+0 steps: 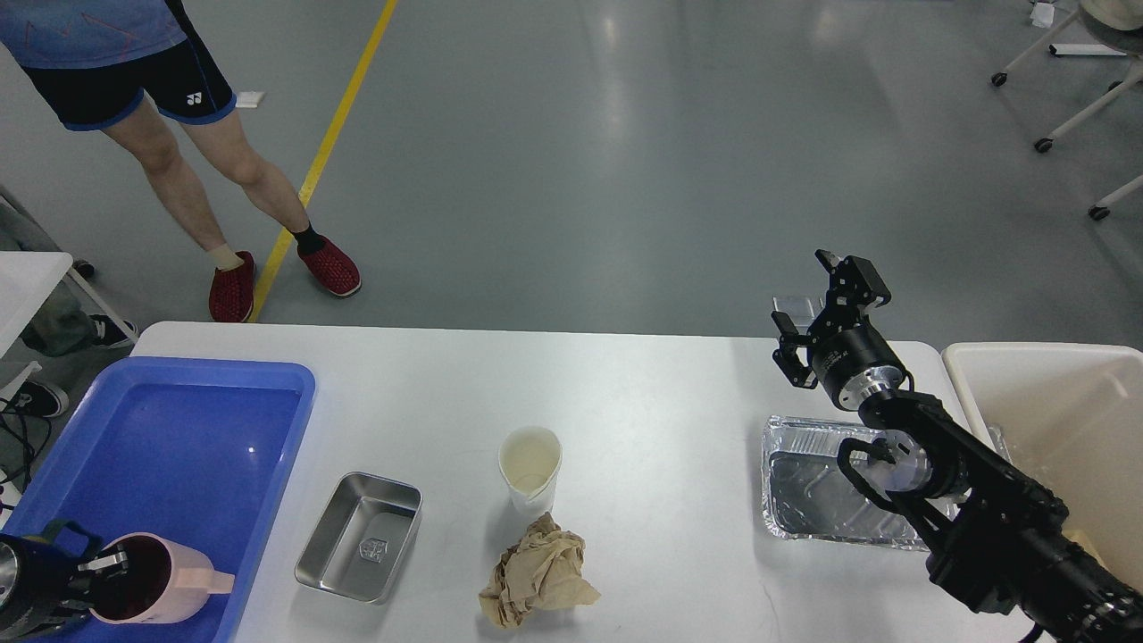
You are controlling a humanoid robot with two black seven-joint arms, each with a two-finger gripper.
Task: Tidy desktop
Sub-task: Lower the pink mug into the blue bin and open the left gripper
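The white desktop (625,384) holds a small steel tray (362,536), a white paper cup (529,469), a crumpled brown paper (538,572) and a foil tray (804,482). My left gripper (105,572) is at the bottom left, shut on the rim of a pink mug (165,591), held low over the near corner of the blue tray (179,429). My right gripper (826,304) is open and empty, raised above the table's far right edge, beyond the foil tray.
A beige bin (1054,429) stands at the table's right end. A person in red shoes (237,286) stands on the floor beyond the far left corner. Another white table edge (27,277) is at the left.
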